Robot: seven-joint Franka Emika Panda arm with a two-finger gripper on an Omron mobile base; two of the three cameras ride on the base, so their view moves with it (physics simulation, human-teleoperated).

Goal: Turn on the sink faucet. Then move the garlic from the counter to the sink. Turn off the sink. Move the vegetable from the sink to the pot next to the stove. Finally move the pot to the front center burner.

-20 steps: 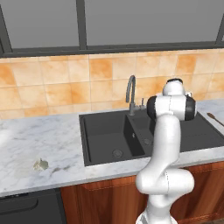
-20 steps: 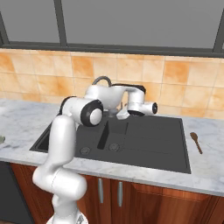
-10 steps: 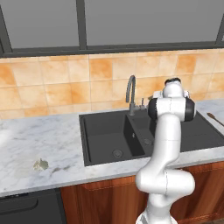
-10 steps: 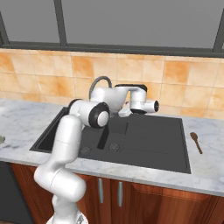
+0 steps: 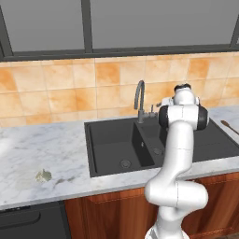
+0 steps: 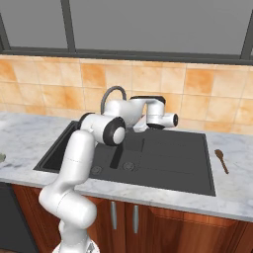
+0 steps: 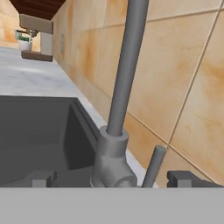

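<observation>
Since a second ago the arm's upper joint has swung to the right over the sink, carrying the hand closer to the sink faucet (image 5: 140,100), while the things on the counter have stayed put. From the left base camera the white arm rises in front of the sink (image 5: 107,149) and its wrist sits just right of the faucet's base, over the back rim. From the right base camera the hand lies level beside the gooseneck (image 6: 111,94), pointing toward it. The gripper (image 7: 111,179) shows in the hand camera with one dark fingertip (image 7: 38,179) on each side of the faucet's base, spread wide apart and holding nothing. Between them stands the grey faucet body, and its small lever handle (image 7: 153,164) leans just inside the right fingertip, not clearly touched. The garlic (image 5: 44,175) lies on the counter (image 5: 42,149) well left of the black basin, near the front edge. A wooden spoon (image 6: 221,160) rests on the marble right of the sink. No water can be made out at the spout.
</observation>
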